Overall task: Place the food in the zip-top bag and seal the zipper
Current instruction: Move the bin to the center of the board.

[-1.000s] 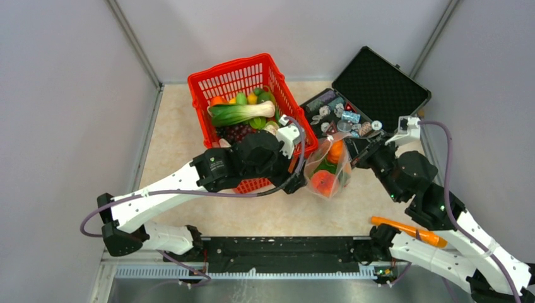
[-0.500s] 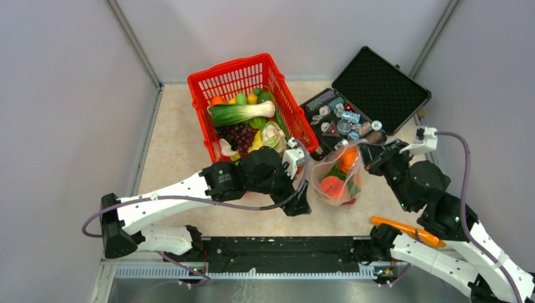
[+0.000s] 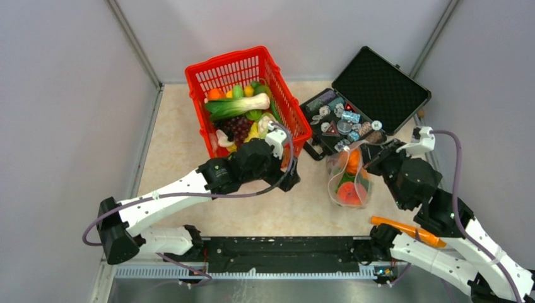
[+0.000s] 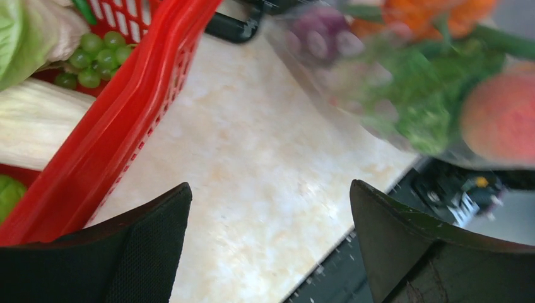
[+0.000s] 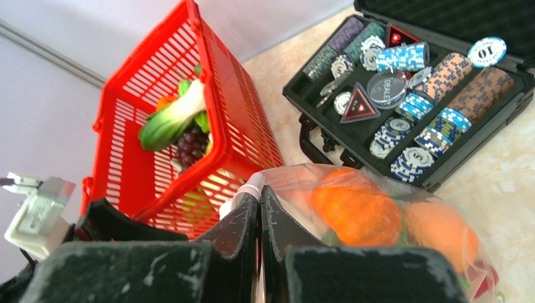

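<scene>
Zip-top bag (image 3: 353, 177), food (image 3: 348, 194) inside, hangs right of ctr above desk (image 3: 183, 158), long axis roughly upright, mouth at top end clamped in your right hand (image 5: 259, 197). Left hand (image 4: 270, 189), wide apart & empty, lies to bag's left by red basket (image 3: 224, 59); reach rightward.

Bright, even overhead light; soft, faint shadows on the tabletop (image 3: 180, 136). Left wrist view motion-blurred, zip-top bag (image 4: 410, 88) smeared. Right wrist view sharp far off, right end effector (image 5: 260, 218) soft up close.
</scene>
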`<state>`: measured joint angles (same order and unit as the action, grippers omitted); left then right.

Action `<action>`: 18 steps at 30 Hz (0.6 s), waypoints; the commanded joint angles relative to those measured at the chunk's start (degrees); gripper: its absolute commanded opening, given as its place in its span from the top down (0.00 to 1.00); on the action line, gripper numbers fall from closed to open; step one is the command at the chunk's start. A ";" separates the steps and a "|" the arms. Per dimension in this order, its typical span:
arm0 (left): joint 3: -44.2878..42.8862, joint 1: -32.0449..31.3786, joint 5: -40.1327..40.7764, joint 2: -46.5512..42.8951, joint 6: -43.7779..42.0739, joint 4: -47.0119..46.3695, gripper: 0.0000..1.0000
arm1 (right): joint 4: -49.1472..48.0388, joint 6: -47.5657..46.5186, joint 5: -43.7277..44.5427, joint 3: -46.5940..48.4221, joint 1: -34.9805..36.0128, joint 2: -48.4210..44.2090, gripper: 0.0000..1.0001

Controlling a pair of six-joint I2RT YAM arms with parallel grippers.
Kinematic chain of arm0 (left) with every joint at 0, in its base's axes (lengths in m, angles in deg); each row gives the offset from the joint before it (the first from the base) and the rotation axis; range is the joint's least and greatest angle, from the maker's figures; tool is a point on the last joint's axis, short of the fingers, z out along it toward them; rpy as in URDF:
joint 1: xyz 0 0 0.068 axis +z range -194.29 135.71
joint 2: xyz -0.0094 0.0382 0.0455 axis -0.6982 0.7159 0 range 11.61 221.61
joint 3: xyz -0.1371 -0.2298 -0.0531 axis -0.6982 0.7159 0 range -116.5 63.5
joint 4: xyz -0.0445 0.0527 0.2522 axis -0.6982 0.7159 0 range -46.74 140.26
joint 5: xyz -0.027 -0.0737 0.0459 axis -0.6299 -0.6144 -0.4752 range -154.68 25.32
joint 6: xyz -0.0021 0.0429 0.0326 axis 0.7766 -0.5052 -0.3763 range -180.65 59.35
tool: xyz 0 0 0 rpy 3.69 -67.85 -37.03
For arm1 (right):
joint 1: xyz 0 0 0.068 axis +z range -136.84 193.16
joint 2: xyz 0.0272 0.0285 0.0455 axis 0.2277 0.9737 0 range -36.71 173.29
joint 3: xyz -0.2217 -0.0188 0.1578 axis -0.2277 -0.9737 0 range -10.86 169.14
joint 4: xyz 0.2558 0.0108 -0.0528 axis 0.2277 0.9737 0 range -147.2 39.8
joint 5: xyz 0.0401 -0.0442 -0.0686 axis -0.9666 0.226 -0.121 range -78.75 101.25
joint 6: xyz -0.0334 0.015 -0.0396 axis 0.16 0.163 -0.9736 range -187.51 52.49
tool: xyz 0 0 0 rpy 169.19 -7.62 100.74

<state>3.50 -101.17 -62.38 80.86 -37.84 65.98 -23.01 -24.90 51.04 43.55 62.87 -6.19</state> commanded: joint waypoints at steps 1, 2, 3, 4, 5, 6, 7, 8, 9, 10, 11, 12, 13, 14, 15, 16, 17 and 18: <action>3.94 10.10 8.20 -0.01 -0.66 -2.03 0.06 | -2.76 3.79 2.59 2.05 -0.27 3.05 1.00; 3.87 11.67 8.15 -0.12 -1.04 -1.90 0.06 | -3.03 4.67 2.93 1.56 -0.17 3.58 1.00; 3.62 12.82 7.23 -0.47 -1.95 -1.89 0.06 | -3.78 5.38 3.09 1.12 -0.22 4.13 1.00; 3.03 13.30 5.80 -0.82 -2.88 -1.74 0.06 | -4.22 6.10 3.18 0.66 -0.19 4.38 1.00; 2.49 13.29 3.52 -1.37 -3.58 -1.84 0.06 | -4.96 6.51 3.02 0.23 -0.23 4.60 1.00; 2.37 13.33 -0.53 -1.86 -4.77 -2.85 0.07 | -5.87 6.46 2.89 -0.20 -0.23 4.82 1.00; 2.43 13.22 -7.71 -2.16 -5.30 -4.14 0.08 | -6.50 6.44 2.93 -0.53 -0.19 4.95 1.00; 2.53 12.94 -12.88 -2.30 -4.32 -5.47 0.08 | -6.97 6.31 3.07 -0.84 -0.28 5.23 1.00; 2.90 12.30 -17.10 -2.28 -2.84 -6.69 0.10 | -7.39 6.13 3.10 -1.05 -0.19 5.39 1.00; 3.13 11.21 -18.57 -2.47 -1.94 -7.82 0.10 | -7.77 5.94 2.92 -1.20 -0.22 5.55 1.00; 3.11 9.79 -18.76 -2.71 -1.41 -8.31 0.10 | -8.17 5.68 2.70 -1.30 -0.25 5.65 1.00; 2.71 8.23 -18.40 -2.88 -0.92 -8.27 0.10 | -8.66 5.62 2.55 -1.54 -0.20 5.65 1.00; 2.10 6.84 -18.13 -3.08 -0.54 -8.15 0.09 | -9.09 5.64 2.50 -1.79 -0.18 5.66 1.00; 1.56 5.46 -17.87 -3.35 -0.02 -8.39 0.08 | -9.42 5.56 2.42 -2.00 -0.20 5.79 1.00; 1.09 4.39 -17.64 -3.62 0.42 -8.99 0.08 | -9.60 5.54 2.55 -2.21 -0.23 5.93 1.00; 0.66 3.43 -17.37 -3.77 1.04 -9.56 0.08 | -9.74 5.62 2.50 -2.27 -0.23 6.09 1.00; 0.23 2.70 -17.19 -3.71 1.94 -9.80 0.08 | -9.82 5.63 2.49 -2.37 -0.22 6.31 1.00; -0.06 2.51 -17.38 -3.76 2.95 -10.25 0.08 | -9.92 5.71 2.38 -2.30 -0.20 6.57 1.00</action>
<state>6.14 -96.64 -77.26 79.20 -38.28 60.53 -28.21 -19.78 52.40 41.12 62.87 -0.42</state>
